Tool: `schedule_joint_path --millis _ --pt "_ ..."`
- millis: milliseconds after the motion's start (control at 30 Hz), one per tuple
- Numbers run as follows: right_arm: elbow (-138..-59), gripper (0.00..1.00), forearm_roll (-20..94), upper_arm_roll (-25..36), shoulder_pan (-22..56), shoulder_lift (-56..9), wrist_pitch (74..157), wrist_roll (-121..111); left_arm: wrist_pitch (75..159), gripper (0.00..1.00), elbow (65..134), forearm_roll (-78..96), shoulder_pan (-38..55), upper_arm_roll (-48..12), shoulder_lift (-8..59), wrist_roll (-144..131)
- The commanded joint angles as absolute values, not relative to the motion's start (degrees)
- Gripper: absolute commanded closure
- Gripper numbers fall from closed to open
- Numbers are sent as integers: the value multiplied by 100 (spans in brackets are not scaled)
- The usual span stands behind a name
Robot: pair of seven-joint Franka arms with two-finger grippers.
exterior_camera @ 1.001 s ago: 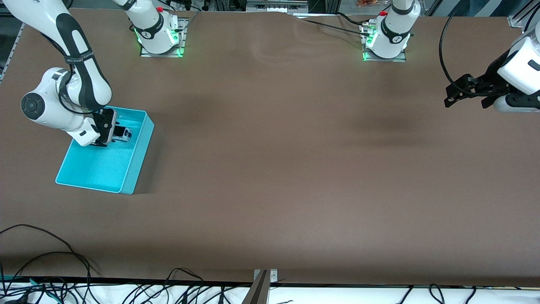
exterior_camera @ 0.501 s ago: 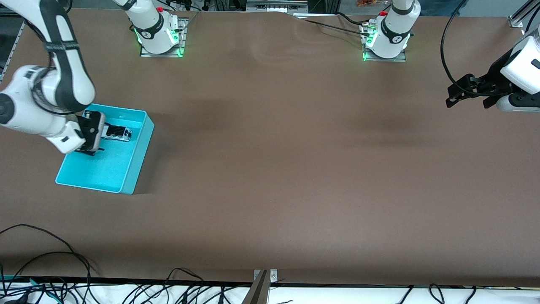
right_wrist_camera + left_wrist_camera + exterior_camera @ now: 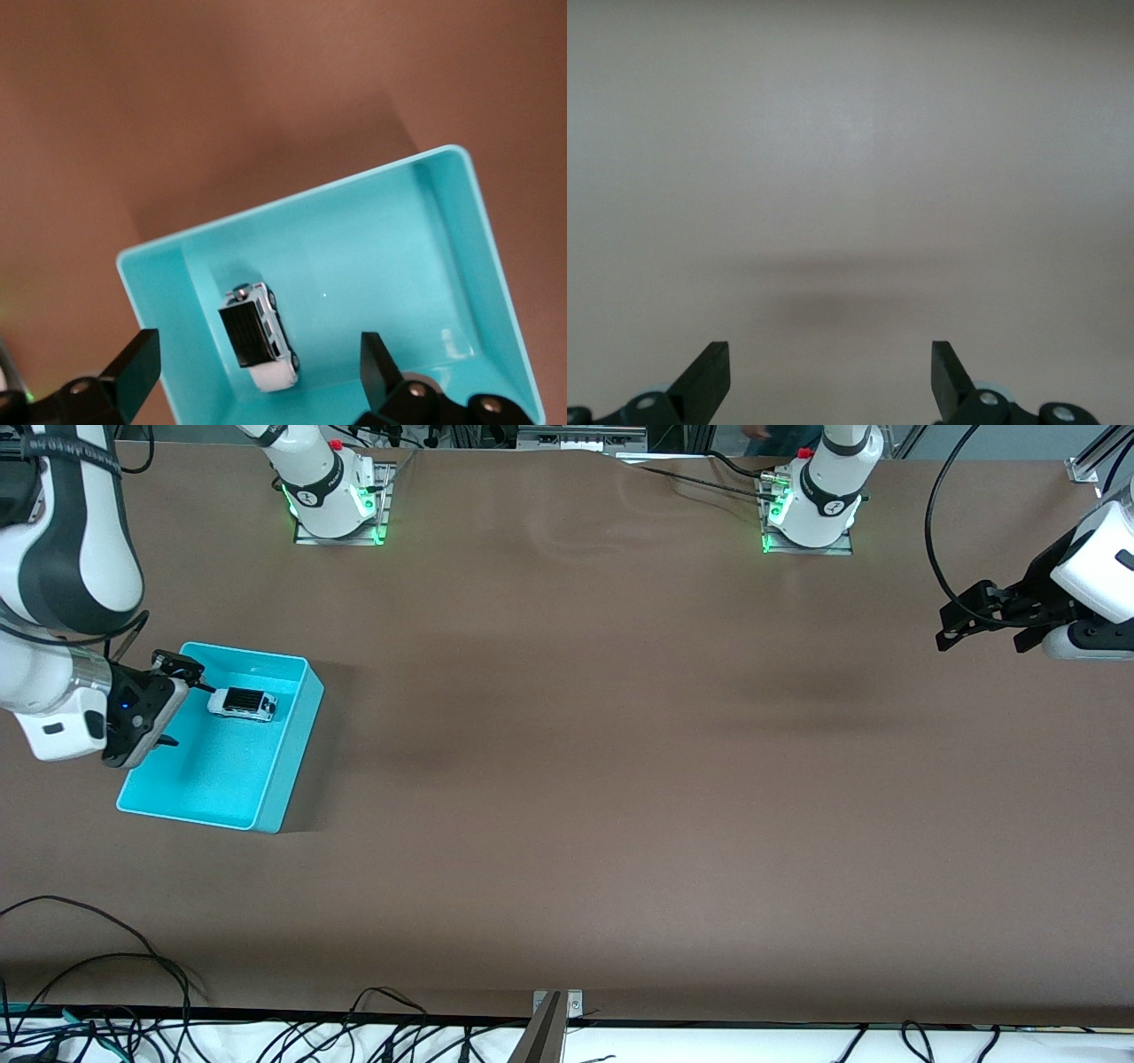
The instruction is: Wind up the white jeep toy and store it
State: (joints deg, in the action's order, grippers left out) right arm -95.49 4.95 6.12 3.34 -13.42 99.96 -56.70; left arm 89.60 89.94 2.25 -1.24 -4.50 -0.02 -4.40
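Jeep toy [image 3: 242, 703] sits in cyan bin [image 3: 266, 797], in half farther from front cam, free of any grip. Long axis runs roughly along table length, toward R gripper [image 3: 173, 700]. R gripper raised well above bin edge, fingers apart, empty. L gripper [image 3: 961, 618] open, waits well apart at other table end. Bin holds jeep only. Storing looks done.
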Motion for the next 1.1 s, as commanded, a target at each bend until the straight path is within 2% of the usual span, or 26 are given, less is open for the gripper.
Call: schedule_joint_path --millis 0,334,634,1068 --pt "-8887 0 545 571 334 -1380 9440 -4230 8815 0 8780 387 -193 -448 97 -457" --pt "-8350 0 571 562 360 -1406 8947 -1962 8815 0 8780 387 -193 -457 97 -457" --pt "-7585 0 501 562 413 -1635 8307 -1644 8815 0 8780 387 -193 -457 97 -457" --pt "-7348 0 114 571 765 -1626 8060 -89 8815 0 8780 387 -193 -466 97 -466"
